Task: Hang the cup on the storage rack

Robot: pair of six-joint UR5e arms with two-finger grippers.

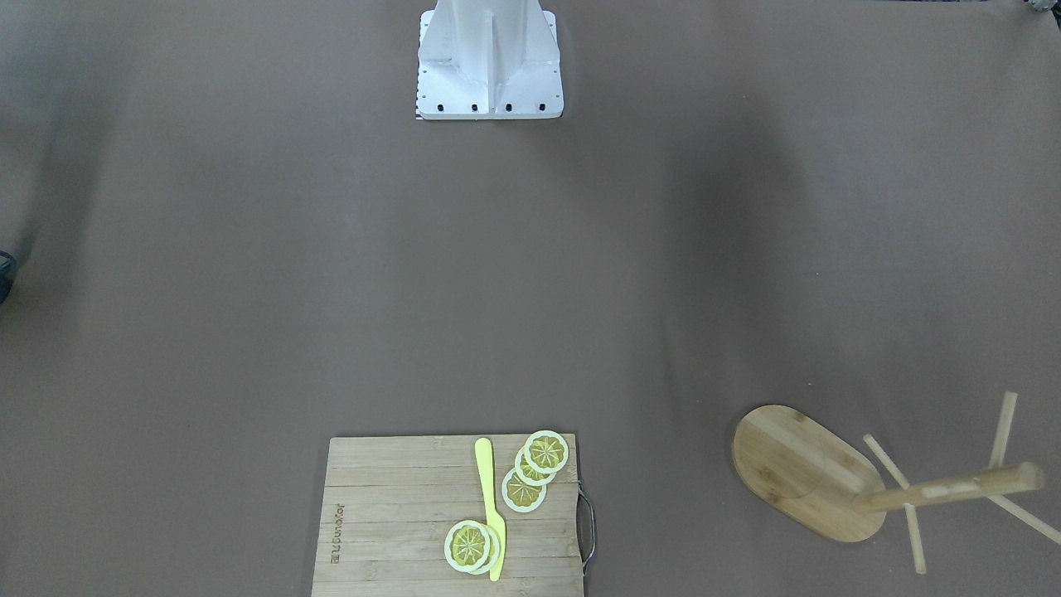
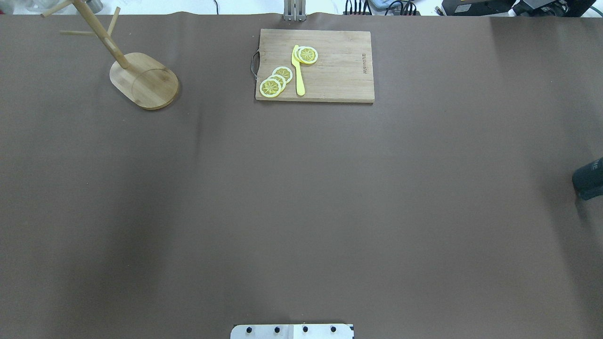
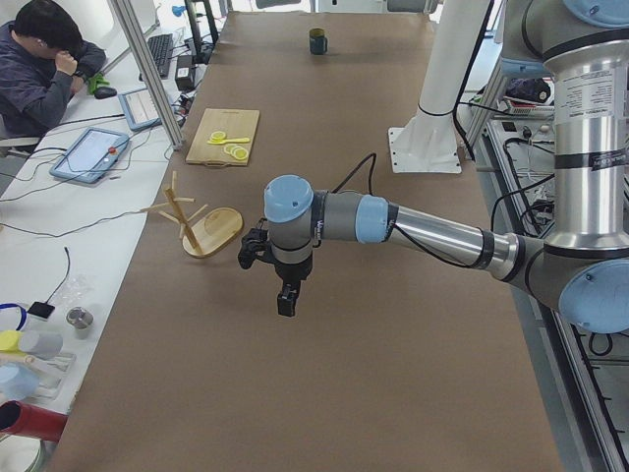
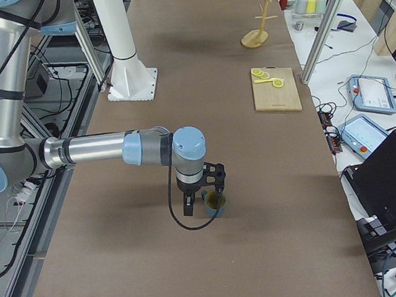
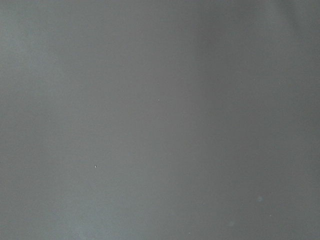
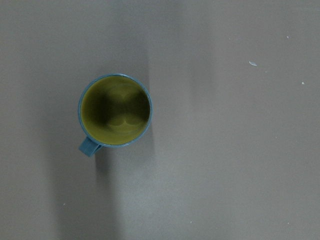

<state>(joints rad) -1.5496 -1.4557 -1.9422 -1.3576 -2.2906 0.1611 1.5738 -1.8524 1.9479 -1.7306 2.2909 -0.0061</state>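
The slate-blue cup (image 6: 115, 110) stands upright on the brown table, its yellow-olive inside up and its handle (image 6: 89, 146) at the lower left. It also shows at the right edge of the overhead view (image 2: 589, 179). The right gripper (image 4: 188, 207) hangs just beside and above the cup (image 4: 217, 202); it shows only in the exterior right view, so I cannot tell whether it is open or shut. The bamboo storage rack (image 2: 143, 80) stands upright at the far left, its pegs bare. The left gripper (image 3: 285, 300) hovers over bare table near the rack (image 3: 211, 231); I cannot tell whether it is open or shut.
A wooden cutting board (image 2: 339, 66) with lemon slices (image 2: 275, 82) and a yellow knife (image 2: 298, 70) lies at the far middle edge. The white robot base (image 1: 489, 66) stands at the near edge. An operator (image 3: 39, 59) sits at a side desk with tablets.
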